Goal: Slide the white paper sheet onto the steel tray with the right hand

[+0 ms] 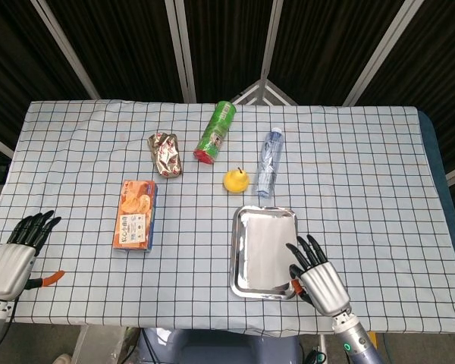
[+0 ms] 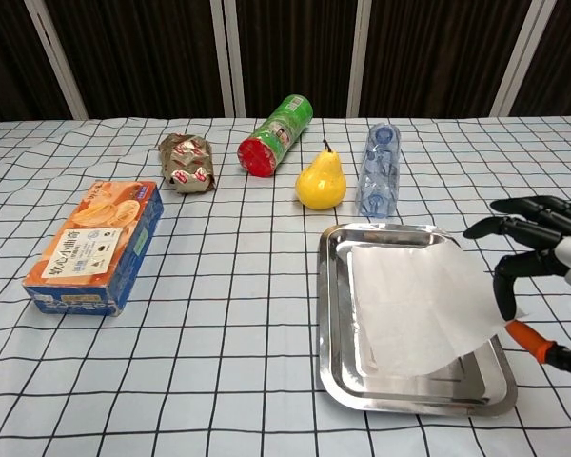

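The white paper sheet point(image 1: 267, 246) point(image 2: 414, 305) lies nearly flat inside the steel tray point(image 1: 236, 258) point(image 2: 329, 314), with its near right corner raised over the tray's rim. My right hand point(image 1: 318, 277) point(image 2: 542, 257) hovers at the tray's right front corner with its thumb and index finger pinching the sheet's near right corner. My left hand point(image 1: 15, 254) rests with fingers apart at the table's left front edge and shows only in the head view.
Behind the tray lie a yellow pear point(image 1: 236, 180) point(image 2: 322, 181) and a clear bottle point(image 1: 269, 161) point(image 2: 379, 169). Further left are a green can point(image 1: 215, 133) point(image 2: 276, 133), a foil packet point(image 1: 165, 154) point(image 2: 187, 160) and an orange cracker box point(image 1: 137, 214) point(image 2: 97, 243).
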Motion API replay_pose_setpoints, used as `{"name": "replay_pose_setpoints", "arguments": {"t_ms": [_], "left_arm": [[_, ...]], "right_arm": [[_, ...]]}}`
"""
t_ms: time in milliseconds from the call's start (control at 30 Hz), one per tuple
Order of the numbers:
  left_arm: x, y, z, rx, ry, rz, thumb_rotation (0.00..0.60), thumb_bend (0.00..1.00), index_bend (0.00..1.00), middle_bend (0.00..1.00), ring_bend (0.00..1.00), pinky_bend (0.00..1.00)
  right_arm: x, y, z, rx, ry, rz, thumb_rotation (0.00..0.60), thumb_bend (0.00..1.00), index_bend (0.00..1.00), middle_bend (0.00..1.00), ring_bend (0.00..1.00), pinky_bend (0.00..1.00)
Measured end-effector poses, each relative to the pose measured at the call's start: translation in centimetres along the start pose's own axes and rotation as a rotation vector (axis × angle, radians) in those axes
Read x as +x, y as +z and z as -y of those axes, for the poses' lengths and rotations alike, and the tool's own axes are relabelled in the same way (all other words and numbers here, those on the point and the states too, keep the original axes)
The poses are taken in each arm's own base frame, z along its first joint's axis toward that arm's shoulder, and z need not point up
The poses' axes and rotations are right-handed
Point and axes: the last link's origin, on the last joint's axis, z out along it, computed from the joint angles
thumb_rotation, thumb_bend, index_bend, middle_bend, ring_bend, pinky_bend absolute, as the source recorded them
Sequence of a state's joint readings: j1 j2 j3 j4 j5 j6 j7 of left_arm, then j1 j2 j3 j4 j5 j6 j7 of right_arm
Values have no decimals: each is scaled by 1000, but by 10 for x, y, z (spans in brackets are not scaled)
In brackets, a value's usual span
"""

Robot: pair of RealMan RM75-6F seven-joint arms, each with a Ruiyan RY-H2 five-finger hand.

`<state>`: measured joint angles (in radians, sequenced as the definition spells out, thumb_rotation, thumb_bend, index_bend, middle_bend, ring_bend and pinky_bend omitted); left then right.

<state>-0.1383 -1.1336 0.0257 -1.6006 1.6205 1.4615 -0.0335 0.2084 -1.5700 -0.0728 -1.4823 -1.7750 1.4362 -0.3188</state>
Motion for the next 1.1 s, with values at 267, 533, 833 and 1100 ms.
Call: {"name": "replay_pose_setpoints", "arguments": {"t_ms": [267,533,833,1100], "left_arm": [[0,0,0,-1,-3,1,600,0,0,0,0,0],[0,0,0,-2,-2,1,600,0,0,0,0,0],[0,0,0,-2,-2,2,600,0,0,0,0,0],[0,0,0,-3,-3,1,600,0,0,0,0,0]], "right_arm": [[-15,-8,8,2,4,26,600,549,678,189,11,0],[-22,-3,14,-14,-9,28,600,549,678,189,11,0],[-26,3,14,-25,-23,29,600,548,678,189,11,0],[-26,2,14,-31,-29,31,600,549,604,188,5,0]]}}
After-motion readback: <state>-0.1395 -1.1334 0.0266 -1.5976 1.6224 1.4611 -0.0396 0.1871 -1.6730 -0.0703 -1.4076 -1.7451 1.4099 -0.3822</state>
